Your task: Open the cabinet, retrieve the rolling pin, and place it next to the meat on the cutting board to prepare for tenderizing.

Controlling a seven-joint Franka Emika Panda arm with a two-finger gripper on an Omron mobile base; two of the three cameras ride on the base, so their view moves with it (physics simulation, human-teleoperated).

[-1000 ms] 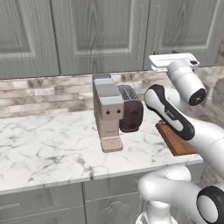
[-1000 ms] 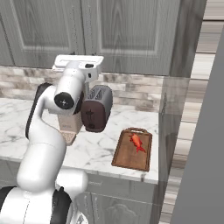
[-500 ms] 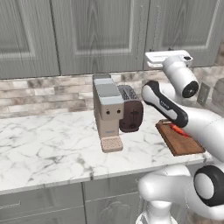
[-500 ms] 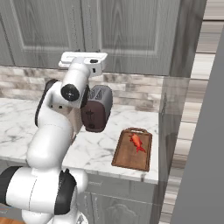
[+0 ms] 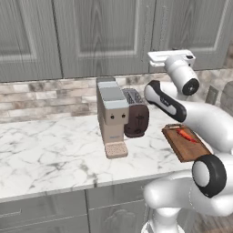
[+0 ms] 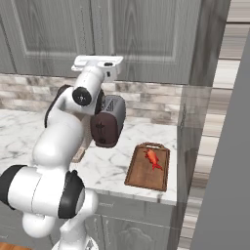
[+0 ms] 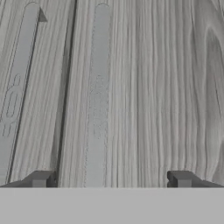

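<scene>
Right up at the cabinet (image 7: 131,87) doors, the gripper (image 7: 109,179) sits wide open, holding nothing. A door handle runs lengthwise just left of centre between the fingertips.

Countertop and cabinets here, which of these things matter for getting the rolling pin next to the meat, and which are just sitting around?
For the job:
- cabinet, doors shut
- cutting board
- meat, on the board
- gripper, open, facing the cabinet

Just there:
- toaster
- coffee machine

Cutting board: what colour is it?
Reddish-brown wood, the cutting board shows best in the right base view.
</scene>
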